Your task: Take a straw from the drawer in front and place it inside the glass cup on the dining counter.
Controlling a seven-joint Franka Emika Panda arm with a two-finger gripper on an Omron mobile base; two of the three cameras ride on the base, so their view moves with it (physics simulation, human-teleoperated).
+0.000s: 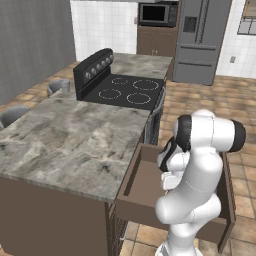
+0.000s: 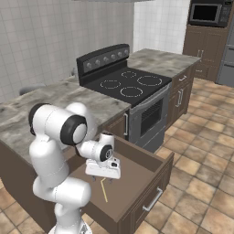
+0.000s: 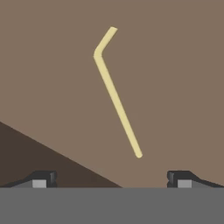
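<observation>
- The glass cup (image 1: 64, 85) waits far off on the dining surface (image 1: 70, 140), at about ten o'clock in my left base view, upright and just left of the black stovetop (image 1: 125, 91); it sits well apart from where I work.
- The drawer (image 2: 132, 183) is pulled out in front of me, its floor bare apart from the straw, so I can come straight down into it.
- The straw (image 3: 114, 94) lies flat on the drawer floor, loose and untouched. In my hand view it runs from roughly five o'clock up toward twelve, with a short bent tip at the top.
- My claw (image 3: 111, 179) hovers over the drawer, spread wide and holding nothing, fingertips (image 3: 181, 178) at either side below the straw's near end.
- I judge I must shift forward, centre on the long straight part, then descend and pinch it.
</observation>
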